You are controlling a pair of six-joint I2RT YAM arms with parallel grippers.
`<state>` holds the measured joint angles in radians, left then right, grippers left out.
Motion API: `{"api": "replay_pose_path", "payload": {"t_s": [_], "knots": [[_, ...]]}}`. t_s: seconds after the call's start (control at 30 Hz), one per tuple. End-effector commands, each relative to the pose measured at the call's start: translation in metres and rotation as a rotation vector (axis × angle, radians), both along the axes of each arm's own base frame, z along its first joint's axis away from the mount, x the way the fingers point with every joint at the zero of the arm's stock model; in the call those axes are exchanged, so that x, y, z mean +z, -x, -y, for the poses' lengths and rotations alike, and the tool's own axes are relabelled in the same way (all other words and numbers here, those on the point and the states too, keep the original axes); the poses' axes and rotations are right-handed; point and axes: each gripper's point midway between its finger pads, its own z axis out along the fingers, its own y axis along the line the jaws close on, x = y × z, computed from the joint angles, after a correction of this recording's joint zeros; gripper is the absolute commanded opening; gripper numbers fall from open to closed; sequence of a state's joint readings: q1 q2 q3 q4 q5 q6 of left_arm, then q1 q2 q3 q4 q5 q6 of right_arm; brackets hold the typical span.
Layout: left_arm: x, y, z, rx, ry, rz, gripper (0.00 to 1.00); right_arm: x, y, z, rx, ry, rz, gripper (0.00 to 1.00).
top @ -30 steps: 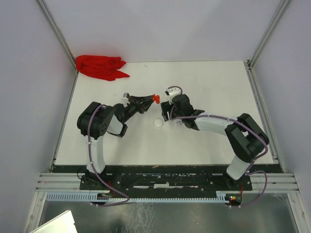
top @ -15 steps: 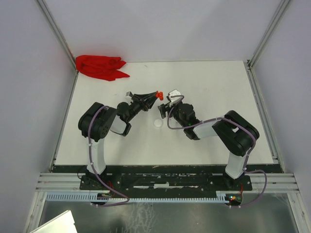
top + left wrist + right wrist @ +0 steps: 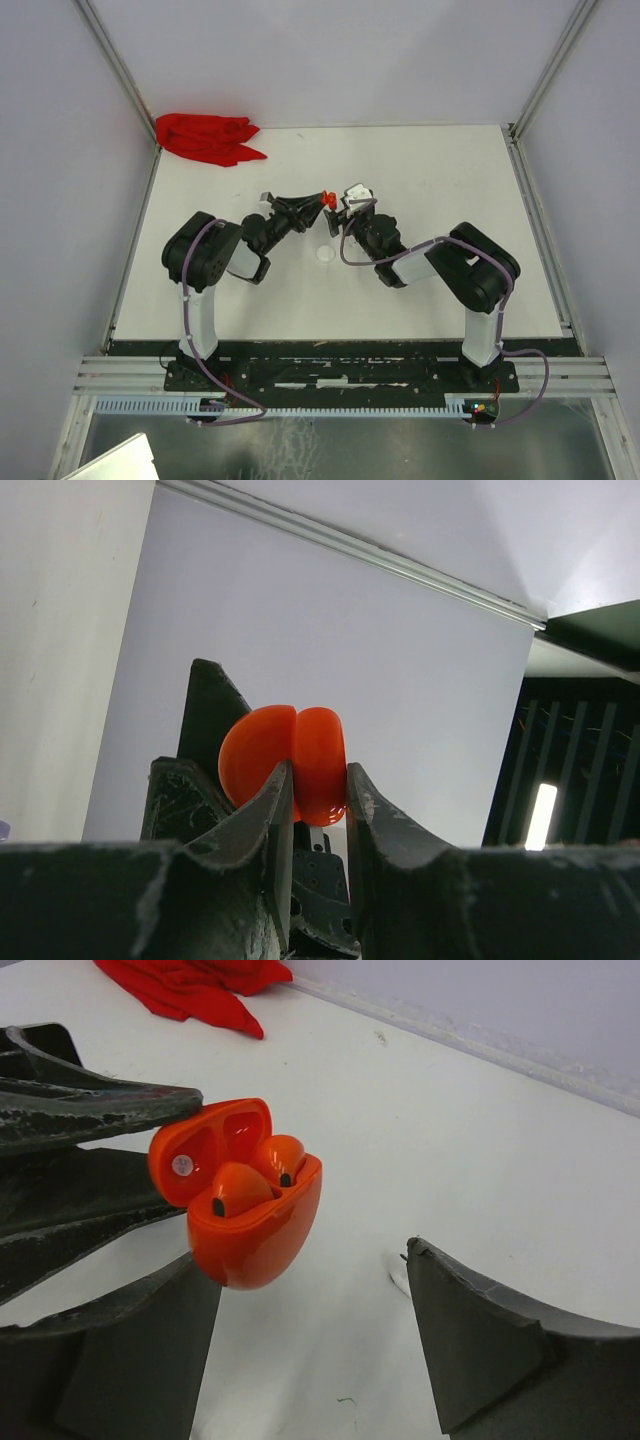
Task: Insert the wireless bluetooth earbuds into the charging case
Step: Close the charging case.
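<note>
From above, the left gripper (image 3: 316,201) is reaching toward the middle of the table (image 3: 450,180) and pinching a small red charging case (image 3: 328,199) at its tip, held up off the surface. The right gripper (image 3: 337,213) is pointing at the case from just beside it, its jaws standing apart with nothing between them. A white disc (image 3: 325,254) is lying on the table below the two grippers, and a red cloth (image 3: 205,137) is bunched in the far left corner. In the left wrist view, the two dark fingers (image 3: 270,800) are clamping the case (image 3: 290,760) from both sides. In the right wrist view, the case (image 3: 255,1225) is hanging open, its lid (image 3: 205,1150) tilted back against the left gripper's fingers (image 3: 90,1110), and two red earbuds (image 3: 235,1192) are sitting side by side in its wells. The right gripper's own fingers (image 3: 490,1350) are spreading wide below the case, not touching it.
</note>
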<state>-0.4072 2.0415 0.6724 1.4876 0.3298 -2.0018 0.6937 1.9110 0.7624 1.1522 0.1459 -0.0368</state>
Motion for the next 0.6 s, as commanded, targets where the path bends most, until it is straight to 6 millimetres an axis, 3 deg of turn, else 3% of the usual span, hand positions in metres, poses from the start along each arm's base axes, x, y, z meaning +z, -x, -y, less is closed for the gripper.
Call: {"api": "replay_pose_path", "payload": {"t_s": [0.0, 0.57], "knots": [[0.017, 0.009, -0.003, -0.008, 0.068, 0.039, 0.03, 0.032, -0.014, 0.005, -0.066, -0.051, 0.113, 0.82], [0.006, 0.015, -0.006, -0.01, 0.06, 0.029, 0.03, 0.037, -0.012, 0.038, -0.197, 0.003, 0.145, 0.86]]}}
